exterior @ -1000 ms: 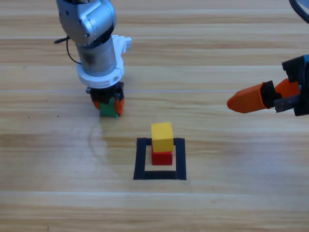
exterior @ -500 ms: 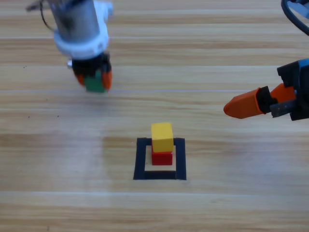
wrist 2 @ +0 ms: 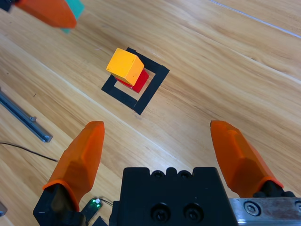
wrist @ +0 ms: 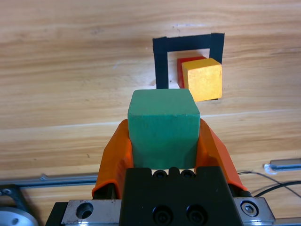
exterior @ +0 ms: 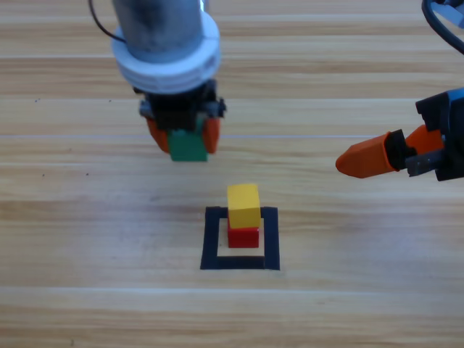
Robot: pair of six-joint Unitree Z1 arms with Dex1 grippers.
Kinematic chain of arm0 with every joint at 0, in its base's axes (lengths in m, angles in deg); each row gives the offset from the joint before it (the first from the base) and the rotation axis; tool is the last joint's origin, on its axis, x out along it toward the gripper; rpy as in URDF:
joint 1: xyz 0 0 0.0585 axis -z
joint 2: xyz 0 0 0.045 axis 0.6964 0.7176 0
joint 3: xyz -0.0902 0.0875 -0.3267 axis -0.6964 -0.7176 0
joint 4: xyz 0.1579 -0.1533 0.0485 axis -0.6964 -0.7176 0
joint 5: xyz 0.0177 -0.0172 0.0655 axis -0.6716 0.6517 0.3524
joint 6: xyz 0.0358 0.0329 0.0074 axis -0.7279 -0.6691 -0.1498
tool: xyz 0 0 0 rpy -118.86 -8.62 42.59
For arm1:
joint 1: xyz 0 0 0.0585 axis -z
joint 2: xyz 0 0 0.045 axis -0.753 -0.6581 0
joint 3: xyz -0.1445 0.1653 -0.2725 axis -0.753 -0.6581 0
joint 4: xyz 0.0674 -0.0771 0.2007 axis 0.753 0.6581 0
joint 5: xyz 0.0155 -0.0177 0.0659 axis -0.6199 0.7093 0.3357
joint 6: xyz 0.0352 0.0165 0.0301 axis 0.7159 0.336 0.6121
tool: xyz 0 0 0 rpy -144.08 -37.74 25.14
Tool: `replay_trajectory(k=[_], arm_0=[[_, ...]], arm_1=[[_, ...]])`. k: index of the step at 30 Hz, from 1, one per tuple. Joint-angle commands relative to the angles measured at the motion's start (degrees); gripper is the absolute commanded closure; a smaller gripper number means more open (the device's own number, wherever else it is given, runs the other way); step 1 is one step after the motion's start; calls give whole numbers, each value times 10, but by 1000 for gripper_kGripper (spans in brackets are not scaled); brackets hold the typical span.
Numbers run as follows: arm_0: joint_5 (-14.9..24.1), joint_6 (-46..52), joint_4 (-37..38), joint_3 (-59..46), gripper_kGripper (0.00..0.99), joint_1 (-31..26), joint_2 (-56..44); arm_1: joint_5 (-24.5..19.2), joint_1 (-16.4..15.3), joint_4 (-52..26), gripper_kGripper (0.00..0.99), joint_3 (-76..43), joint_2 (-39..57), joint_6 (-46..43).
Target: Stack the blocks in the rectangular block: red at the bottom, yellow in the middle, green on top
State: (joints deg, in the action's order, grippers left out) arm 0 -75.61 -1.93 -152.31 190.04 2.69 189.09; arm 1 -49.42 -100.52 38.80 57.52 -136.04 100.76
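The green cube (exterior: pixel 188 147) (wrist: pixel 162 129) hangs in the air, and my left gripper (exterior: pixel 183 139) (wrist: pixel 163 141) is shut on it, up and to the left of the tape square. Inside the black tape outline (exterior: pixel 211 239) (wrist: pixel 160 63) (wrist 2: pixel 156 84) the yellow cube (exterior: pixel 243 204) (wrist: pixel 202 78) (wrist 2: pixel 124 66) rests on the red cube (exterior: pixel 243 236) (wrist: pixel 180 71) (wrist 2: pixel 140 83). My right gripper (exterior: pixel 370 156) (wrist 2: pixel 160 153) waits open at the right edge, holding nothing. In the right wrist view the left gripper and a corner of the green cube (wrist 2: pixel 73 9) show at the top left.
Bare wooden table (exterior: pixel 348 290) surrounds the tape square on every side. A metal rail (wrist: pixel 56 180) (wrist 2: pixel 23 117) and thin cables (wrist: pixel 277 181) run along the table's edge in the wrist views.
My left gripper lifted the green cube off the table, swung up and left, then came right and down toward the stack. The right gripper edged slightly left, then held still.
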Motion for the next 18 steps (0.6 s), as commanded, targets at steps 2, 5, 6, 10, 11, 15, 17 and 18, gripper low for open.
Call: replay_trajectory(k=[2,5,6,10,11,15,17,18], arm_0=[[5,48,-2,7,990,32,63],[4,71,-2,7,990,35,76],[4,81,-2,6,990,36,77],[4,96,-2,17,990,38,89],[4,96,-2,23,988,38,92],[1,91,-2,39,987,41,106],[1,86,-2,46,987,47,112],[1,84,-2,50,987,48,113]], arm_1=[[9,-12,-12,0,-17,-29,-7],[9,-11,-13,0,-17,-30,-7],[9,-11,-13,0,-17,-29,-7],[8,-11,-12,0,-17,-29,-7],[8,-11,-13,0,-17,-29,-7],[7,-12,-13,0,-17,-28,-7],[7,-12,-12,0,-17,-28,-7],[7,-11,-13,0,-17,-28,-7]])
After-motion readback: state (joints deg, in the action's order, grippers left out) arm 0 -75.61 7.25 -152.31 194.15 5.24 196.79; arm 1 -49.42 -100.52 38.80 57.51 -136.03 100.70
